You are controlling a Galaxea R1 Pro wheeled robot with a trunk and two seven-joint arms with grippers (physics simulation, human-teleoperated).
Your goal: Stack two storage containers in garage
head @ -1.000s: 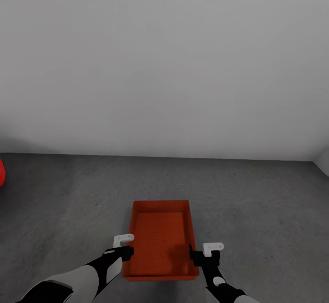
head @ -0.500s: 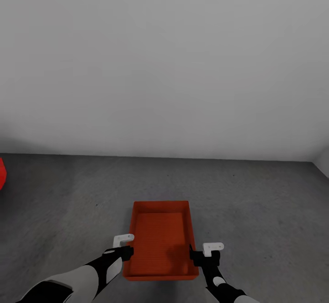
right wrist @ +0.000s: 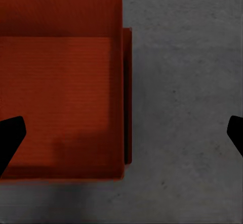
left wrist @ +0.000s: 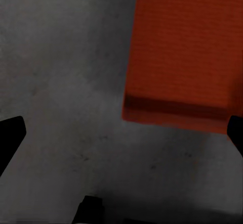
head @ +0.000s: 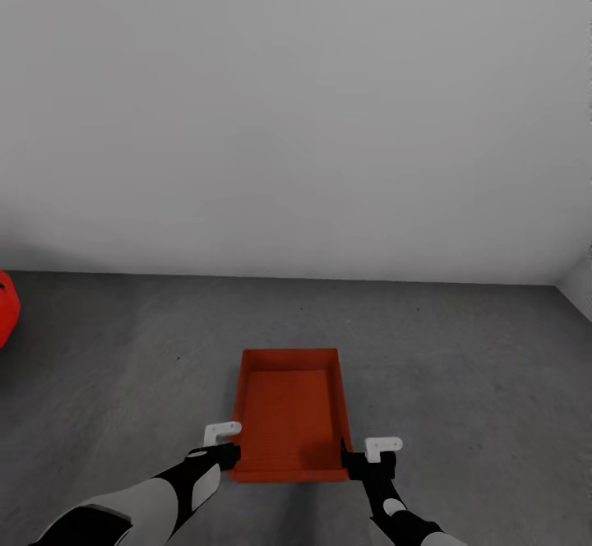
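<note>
Two orange-red storage containers lie stacked, the top one lidless and empty, on the dark grey garage floor (head: 460, 365), just ahead of my two arms. My left gripper (head: 224, 454) hovers by its near left corner and my right gripper (head: 363, 464) by its near right corner. In the left wrist view the top container (left wrist: 185, 52) sits below the open left gripper (left wrist: 121, 135), with nothing between the fingers. In the right wrist view the containers (right wrist: 61, 82) and bare floor lie under the open right gripper (right wrist: 121, 135). The living room is out of view.
A plain pale grey wall (head: 296, 118) stands a short way beyond the containers. A bit of the red car (head: 5, 307) pokes in at the left edge. A wall corner (head: 575, 283) closes the far right.
The container, held up between both grippers before, has dropped away from them and now rests lower on the floor. The view shifted slightly, showing more of the red car.
</note>
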